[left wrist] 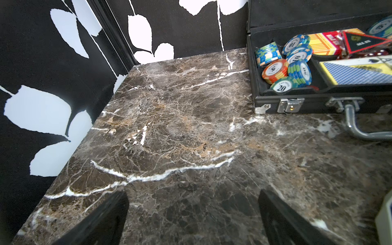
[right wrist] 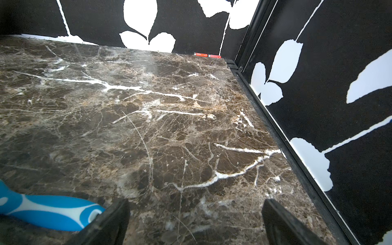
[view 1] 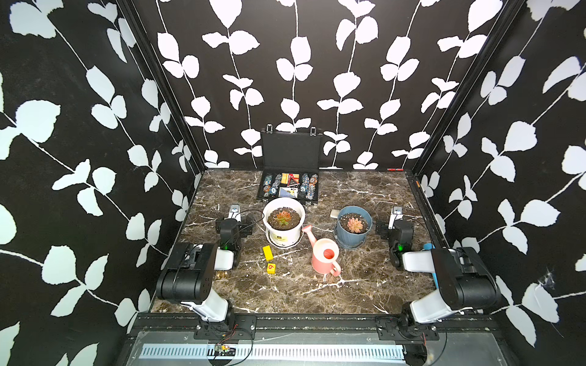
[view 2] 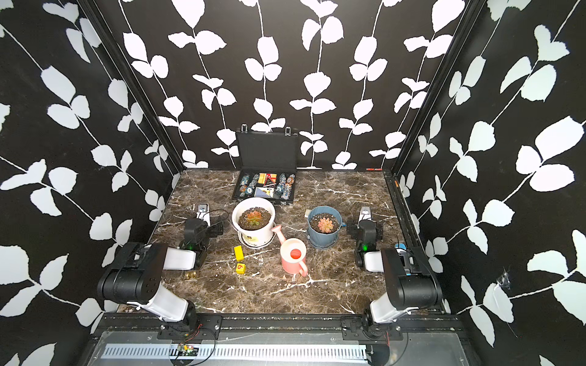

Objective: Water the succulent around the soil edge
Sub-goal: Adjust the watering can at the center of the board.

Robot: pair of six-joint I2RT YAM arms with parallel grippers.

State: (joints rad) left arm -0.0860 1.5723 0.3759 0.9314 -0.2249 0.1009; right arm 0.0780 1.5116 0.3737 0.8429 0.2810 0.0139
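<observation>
Spiky succulent point(view 1: 283, 218), gritty soil edge point(view 1: 294, 219), round white pot point(view 1: 295, 235), marble table point(view 1: 364, 285)

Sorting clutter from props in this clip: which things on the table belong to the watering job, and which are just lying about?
Job: succulent in the white pot, its soil edge, pink watering can.
Lying about: pink plant in the blue-grey pot, poker chip case, two yellow blocks, blue-handled tool.
</observation>
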